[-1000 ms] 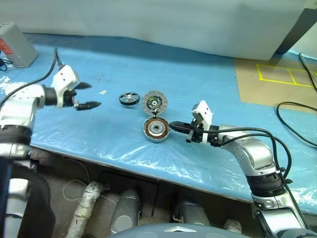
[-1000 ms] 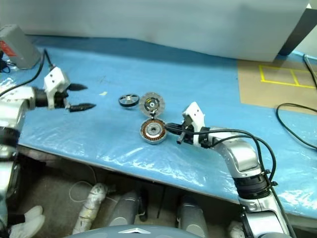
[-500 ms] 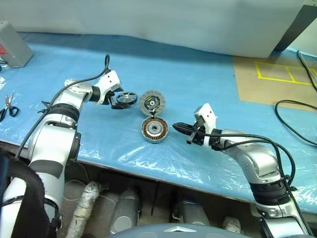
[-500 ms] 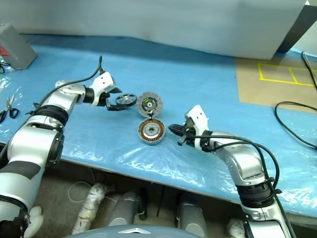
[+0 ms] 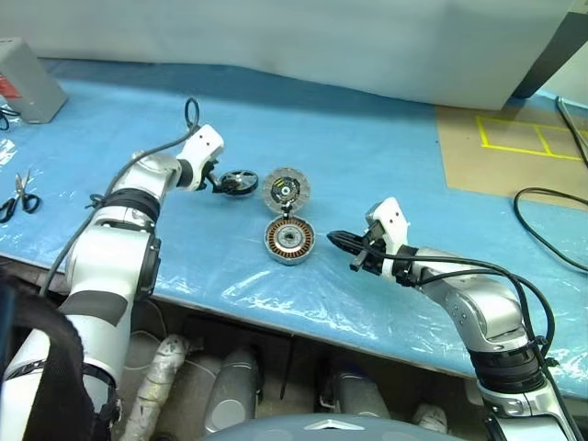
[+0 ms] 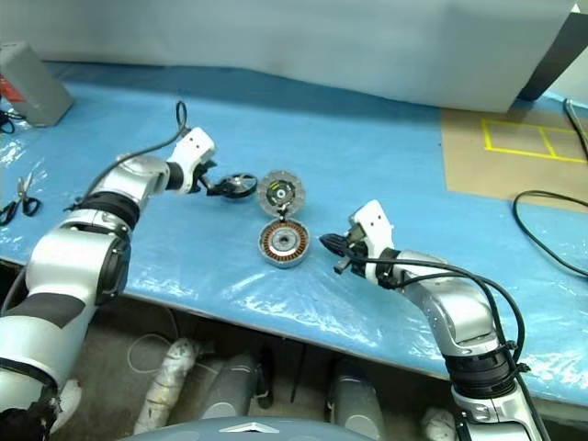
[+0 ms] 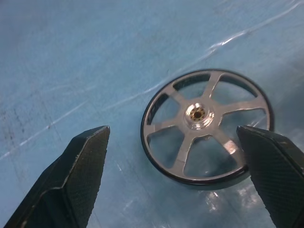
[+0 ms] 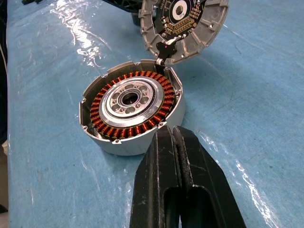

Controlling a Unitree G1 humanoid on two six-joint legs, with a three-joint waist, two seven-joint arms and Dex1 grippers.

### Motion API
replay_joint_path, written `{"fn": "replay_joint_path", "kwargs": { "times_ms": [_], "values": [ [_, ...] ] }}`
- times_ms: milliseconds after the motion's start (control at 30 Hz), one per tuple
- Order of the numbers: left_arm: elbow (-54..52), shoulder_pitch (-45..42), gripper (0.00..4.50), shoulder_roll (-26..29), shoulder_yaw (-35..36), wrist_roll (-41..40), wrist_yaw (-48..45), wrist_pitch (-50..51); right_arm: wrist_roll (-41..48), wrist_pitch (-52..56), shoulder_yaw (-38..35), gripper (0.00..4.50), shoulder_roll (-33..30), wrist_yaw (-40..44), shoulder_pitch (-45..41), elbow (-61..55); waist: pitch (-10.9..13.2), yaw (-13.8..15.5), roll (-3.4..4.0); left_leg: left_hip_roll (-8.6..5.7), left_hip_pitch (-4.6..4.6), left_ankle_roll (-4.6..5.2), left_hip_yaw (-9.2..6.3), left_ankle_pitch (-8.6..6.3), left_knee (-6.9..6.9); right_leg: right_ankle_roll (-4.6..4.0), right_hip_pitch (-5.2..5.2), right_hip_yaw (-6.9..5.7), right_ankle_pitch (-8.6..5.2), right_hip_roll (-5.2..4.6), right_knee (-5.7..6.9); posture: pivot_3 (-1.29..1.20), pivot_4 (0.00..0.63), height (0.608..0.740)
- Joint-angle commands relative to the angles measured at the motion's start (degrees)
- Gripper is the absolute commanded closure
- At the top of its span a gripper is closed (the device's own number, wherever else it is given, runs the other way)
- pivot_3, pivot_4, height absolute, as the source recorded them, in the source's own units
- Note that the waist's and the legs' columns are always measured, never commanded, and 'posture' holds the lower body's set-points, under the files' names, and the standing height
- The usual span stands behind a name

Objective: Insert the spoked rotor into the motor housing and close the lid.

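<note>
Left wrist view: left gripper (image 7: 178, 156) fingers apart around the spoked rotor (image 7: 206, 124); off-centre closing may eject it. Right gripper (image 8: 175, 156) fingers together.

The counter (image 5: 386, 156) wears a glossy blue plastic film, wrinkled and catching glare. The spoked rotor (image 7: 206, 127) looks like brushed silver metal under a smooth black rim, with a brassy hub. The motor housing (image 8: 133, 111) is matt cast grey metal ringed with shiny copper wire. The lid (image 8: 183, 26) seems ribbed grey metal. The left pincer's fingers (image 7: 71, 180) show a finely textured black surface, probably plastic or rubber.
</note>
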Motion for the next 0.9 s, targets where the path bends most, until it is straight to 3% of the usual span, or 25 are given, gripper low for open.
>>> {"fn": "replay_joint_path", "kwargs": {
  "times_ms": [33, 433, 533, 633, 900],
  "values": [
    [-0.7, 0.4, 0.0, -0.6, 0.0, 1.0, 1.7, -1.0, 0.3, -0.5, -0.5, 4.48, -0.7, -0.3, 0.5, -2.8, 0.0, 0.0, 0.0, 0.0, 0.0, 0.0, -0.01, 0.0, 0.0, 0.0, 0.0, -0.01, 0.0, 0.0, 0.0, 0.0, 0.15, 0.74],
    [-0.5, 2.9, 0.0, -0.8, -0.5, 3.0, 0.6, -0.4, 0.1, -0.2, -0.5, 4.48, -1.0, -1.6, 1.2, -3.6, 0.0, 0.0, 0.0, 0.0, 0.13, 0.0, -0.02, -0.01, 0.0, 0.0, 0.11, -0.01, 0.0, -0.01, 0.0, 0.0, 0.15, 0.74],
    [-0.7, 3.4, 0.57, -0.6, -0.6, 2.8, -2.4, -0.9, 0.0, -0.2, -0.3, 4.5, -0.9, -1.9, 1.1, -3.3, 0.0, 0.0, 0.0, 0.0, 0.14, 0.0, -0.02, -0.01, 0.0, 0.0, 0.12, -0.01, 0.0, -0.01, 0.0, 0.0, 0.15, 0.74],
    [-0.9, 3.8, 1.53, -0.4, -1.5, 3.8, -1.8, -1.4, 0.0, -0.2, -0.2, 4.5, -0.8, -2.0, 1.0, -3.2, 0.0, 0.0, 0.0, 0.0, 0.14, -0.01, -0.02, -0.01, 0.0, 0.0, 0.12, -0.01, 0.0, -0.01, 0.0, 0.0, 0.15, 0.74],
    [-1.4, 4.9, 1.6, 0.1, -1.5, 3.6, -5.2, -2.8, -0.5, -0.7, 0.3, 4.5, -0.5, -2.1, 0.8, -2.3, 0.0, -0.1, 0.01, 0.0, 0.17, -0.01, -0.03, -0.01, 0.0, 0.0, 0.13, -0.01, 0.0, -0.01, 0.0, 0.0, 0.15, 0.74]
  ]
}}
